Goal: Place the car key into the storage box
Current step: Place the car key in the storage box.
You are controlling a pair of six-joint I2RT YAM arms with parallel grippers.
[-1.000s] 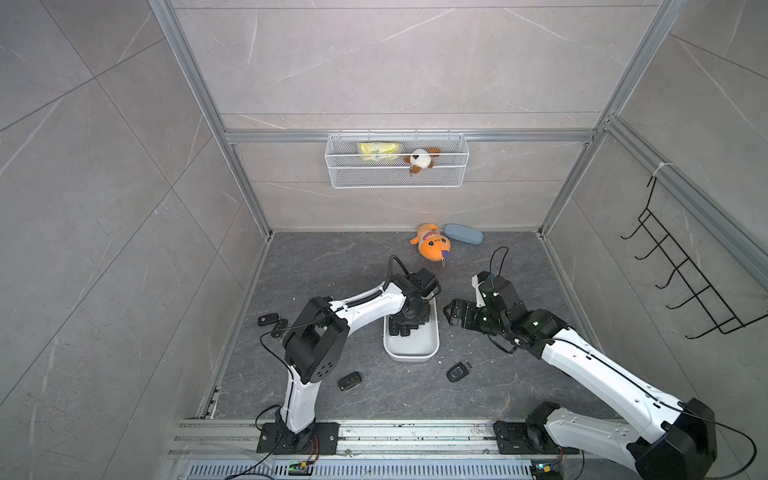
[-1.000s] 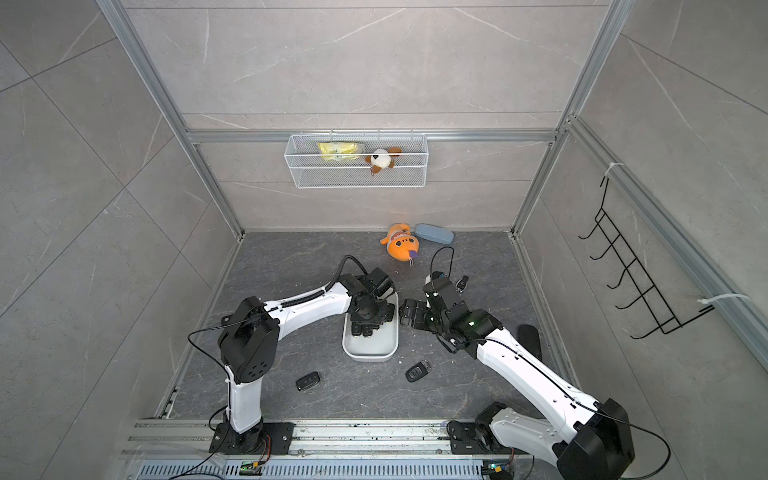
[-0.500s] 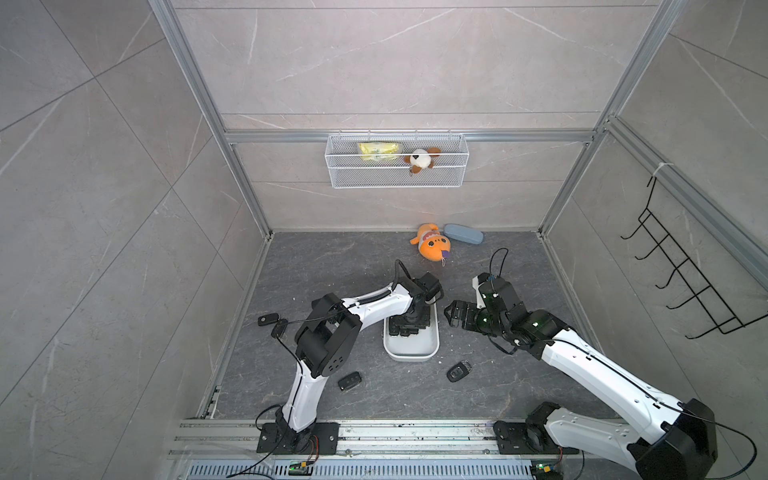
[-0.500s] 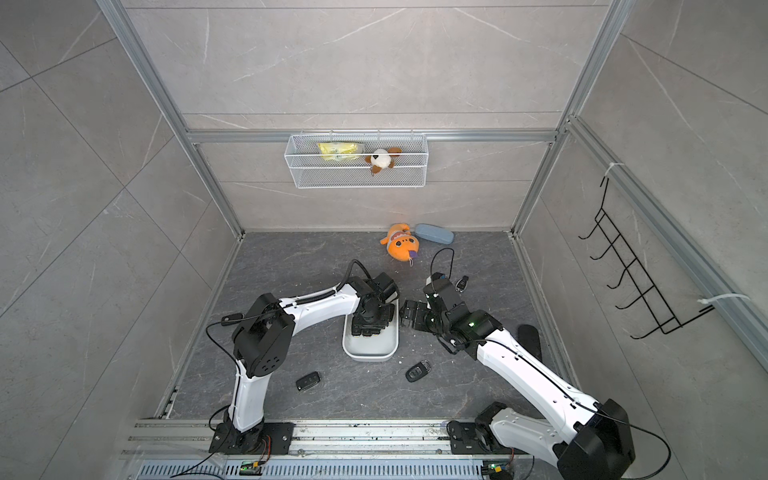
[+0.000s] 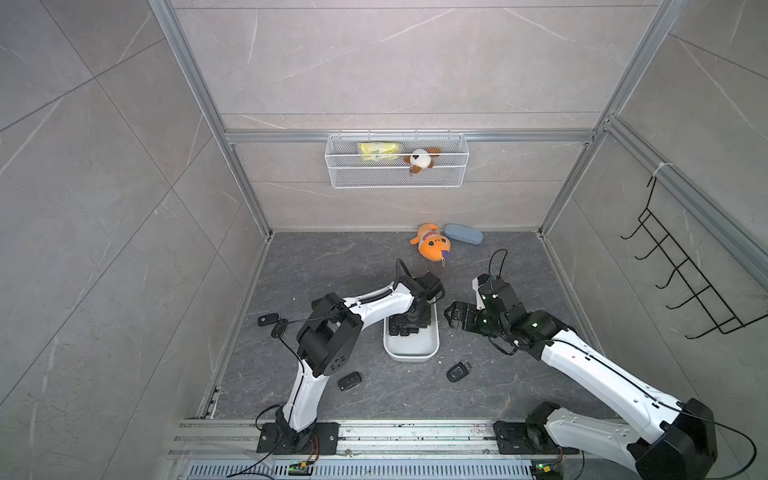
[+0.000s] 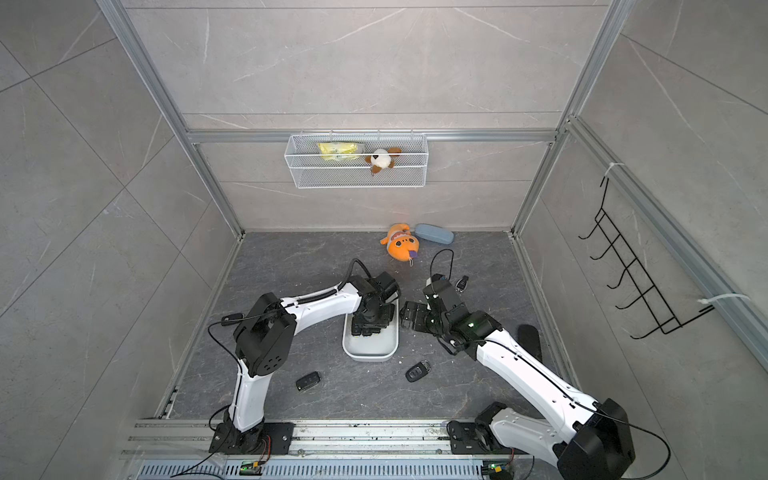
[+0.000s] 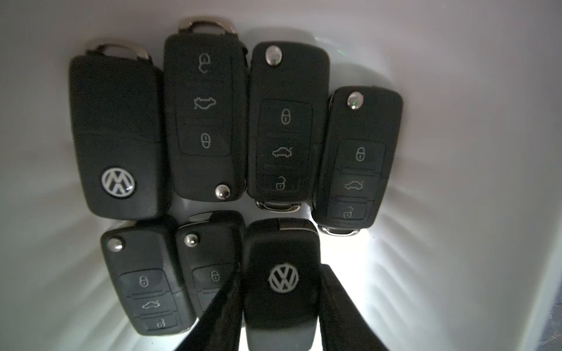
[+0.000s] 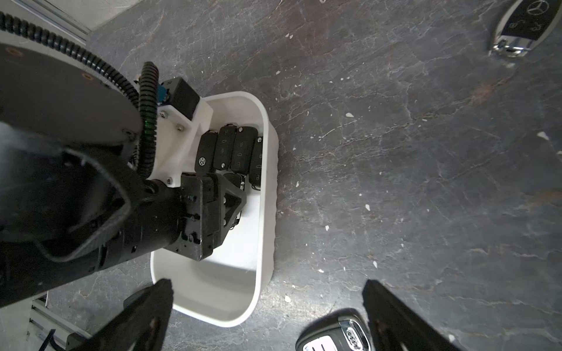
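While both arms lean in over the dark stone floor, I watch from the remote desk. The left arm reaches down into the storage box, and the right arm waits just to that box's right.

The white tub stands on the floor between the two arms in both top views. Its far half is packed with black fobs and its near half is bare.

The left gripper sits low inside the box. In the left wrist view its fingers flank the car key tightly on both sides. I cannot tell whether they pinch it or merely stand against it.

That key is inside the box, logo side up. It is the third in a second row, beside two fobs and next to a row of four.

The right gripper hovers over the floor by the tub's near corner, jaws spread wide and holding nothing. A chrome-trimmed fob lies on the floor by one fingertip.

More loose fobs dot the floor: one near the left arm's base, one by the left wall, and a silver-edged one farther out.
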